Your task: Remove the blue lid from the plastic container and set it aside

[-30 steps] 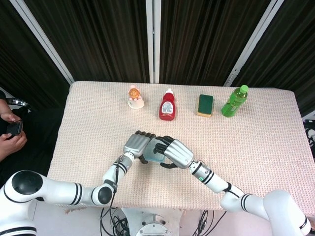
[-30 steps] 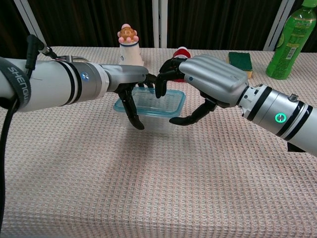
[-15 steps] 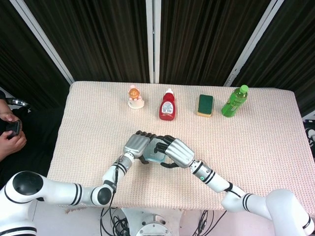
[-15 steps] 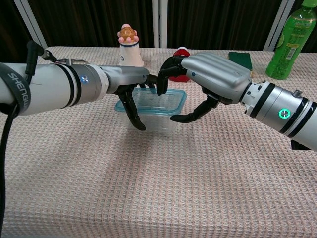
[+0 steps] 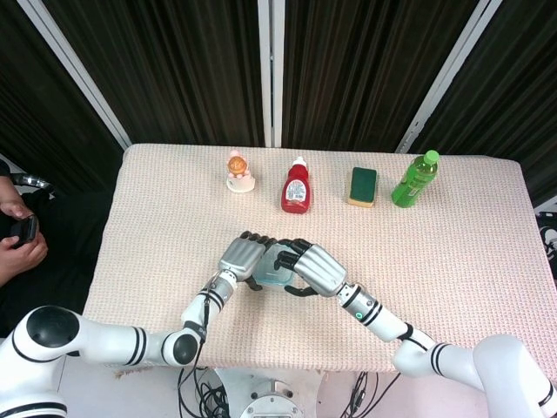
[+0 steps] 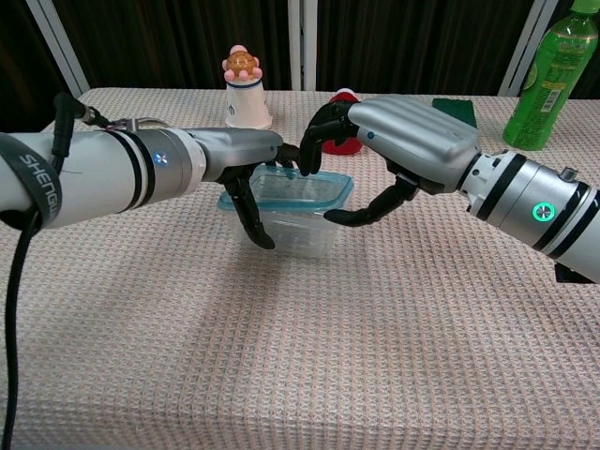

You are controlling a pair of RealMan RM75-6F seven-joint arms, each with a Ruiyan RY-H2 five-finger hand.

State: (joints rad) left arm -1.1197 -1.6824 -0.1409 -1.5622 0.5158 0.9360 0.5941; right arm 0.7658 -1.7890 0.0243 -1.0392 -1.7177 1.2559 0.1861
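Container [image 6: 298,228] at frame centre, lid [image 6: 289,190] on; gripped at left side by left hand [image 6: 246,159]; lid's far and right edges pinched by right hand [image 6: 398,137]; bottle [image 6: 548,79] upper right.

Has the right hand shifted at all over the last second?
Yes, slightly. In the chest view the right hand has risen and edged away, now hiding more of the green sponge behind it, fingertips on the blue lid.
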